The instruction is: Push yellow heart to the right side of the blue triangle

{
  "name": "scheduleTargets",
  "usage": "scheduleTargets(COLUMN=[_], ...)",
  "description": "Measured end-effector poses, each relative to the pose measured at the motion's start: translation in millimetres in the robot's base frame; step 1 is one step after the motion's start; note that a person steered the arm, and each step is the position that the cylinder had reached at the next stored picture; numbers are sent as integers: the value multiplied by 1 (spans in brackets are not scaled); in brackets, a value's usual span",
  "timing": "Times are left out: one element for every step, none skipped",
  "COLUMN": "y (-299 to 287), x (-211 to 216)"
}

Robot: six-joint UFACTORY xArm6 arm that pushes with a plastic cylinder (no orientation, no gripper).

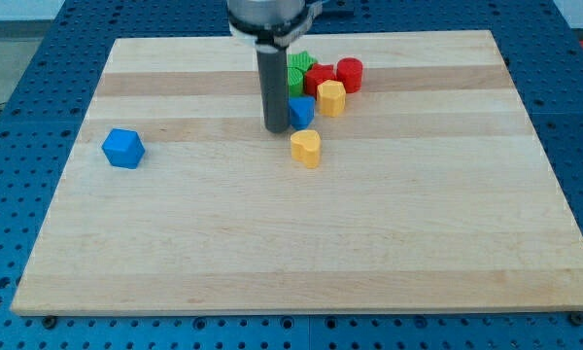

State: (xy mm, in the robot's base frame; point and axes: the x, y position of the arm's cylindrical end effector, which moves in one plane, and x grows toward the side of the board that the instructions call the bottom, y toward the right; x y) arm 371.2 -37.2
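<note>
Our tip (276, 128) has no jaws to open or close and stands on the desk (418, 243) just left of the blue triangle (301, 110), while the yellow heart (306, 148) lies just below this triangle, so below-right of our tip.

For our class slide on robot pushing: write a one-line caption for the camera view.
My tip rests left of the blue triangle, with the yellow heart just below it.
</note>
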Motion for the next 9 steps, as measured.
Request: scheduleTargets(y=[-9, -23, -31, -24, 3, 34, 35, 35, 35], x=[2, 8, 33, 110, 160, 130, 120, 73, 45])
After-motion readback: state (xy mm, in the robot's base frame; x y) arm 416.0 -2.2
